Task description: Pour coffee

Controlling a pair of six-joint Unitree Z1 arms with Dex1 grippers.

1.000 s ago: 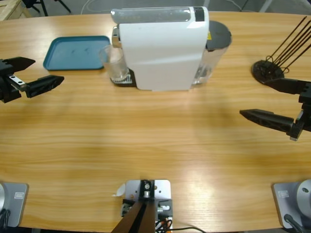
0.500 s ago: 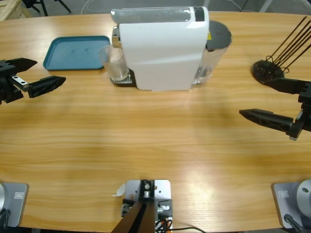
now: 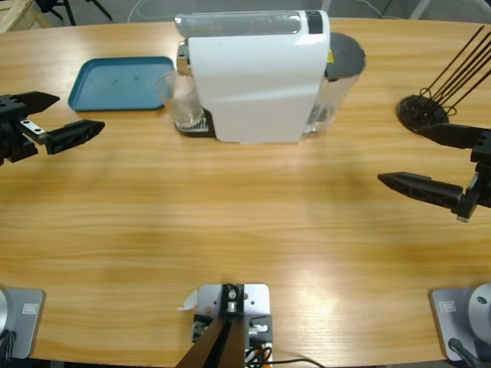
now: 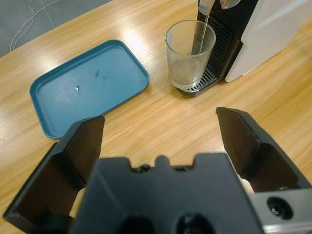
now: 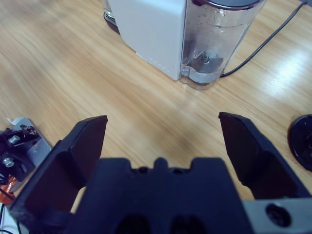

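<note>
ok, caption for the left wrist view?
Open left gripper faces a clear glass on the coffee machine's drip tray, blue tray alongside.

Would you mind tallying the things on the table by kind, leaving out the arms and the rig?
Coffee machines: 1, the white coffee machine
Glasses: 1, the clear glass under its spout
Trays: 1, the blue tray
Stands: 1, the black stand with thin rods
Total: 4
</note>
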